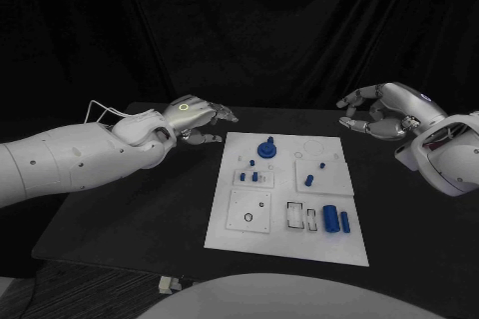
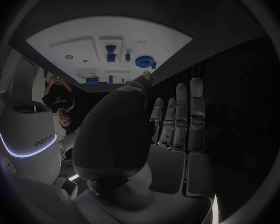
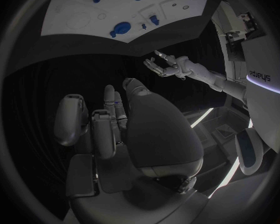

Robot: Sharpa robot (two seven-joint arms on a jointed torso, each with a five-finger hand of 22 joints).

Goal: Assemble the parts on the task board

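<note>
Head view shows the white task board (image 1: 287,246) lying in the middle of the black table (image 1: 120,215), with blue parts (image 1: 268,149) standing or lying in its recesses. The left hand (image 1: 194,118) hovers off the board's far left corner, fingers apart and holding nothing. The right hand (image 1: 384,110) hangs beyond the far right corner, fingers loosely curled yet spread, also empty.

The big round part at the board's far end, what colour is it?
Blue; the round part shows best in the head view.
</note>
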